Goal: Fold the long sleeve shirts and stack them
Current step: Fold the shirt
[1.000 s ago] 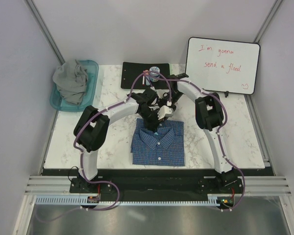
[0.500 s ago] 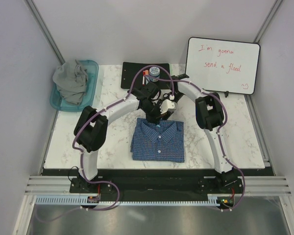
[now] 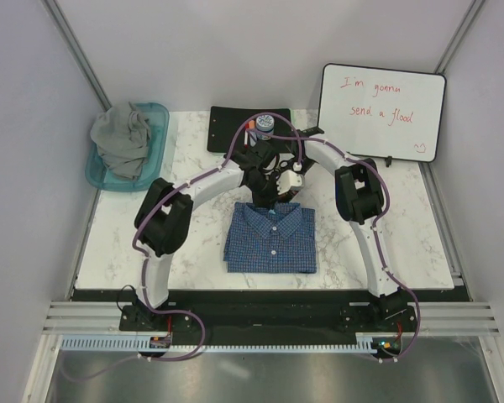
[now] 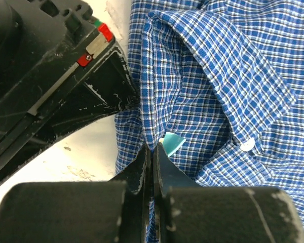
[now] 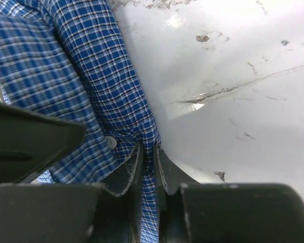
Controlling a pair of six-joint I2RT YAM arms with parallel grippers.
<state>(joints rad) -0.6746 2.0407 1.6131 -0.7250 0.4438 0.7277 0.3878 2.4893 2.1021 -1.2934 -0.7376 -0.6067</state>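
Pinched shut on the collar edge of the check shirt (image 3: pixel 270 243) with both left gripper (image 4: pixel 152 152) and right gripper (image 5: pixel 148 152), there in the middle of the table (image 3: pixel 403 227). Could drag the neat fold crooked if pulled away without letting go first. Not yet folded: the grey shirt (image 3: pixel 122 143), bunched up in the tub (image 3: pixel 109 183).

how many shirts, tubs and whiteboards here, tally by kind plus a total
shirts: 2 (blue checked shirt, grey shirt)
tubs: 1 (teal tub)
whiteboards: 1 (whiteboard)
total: 4
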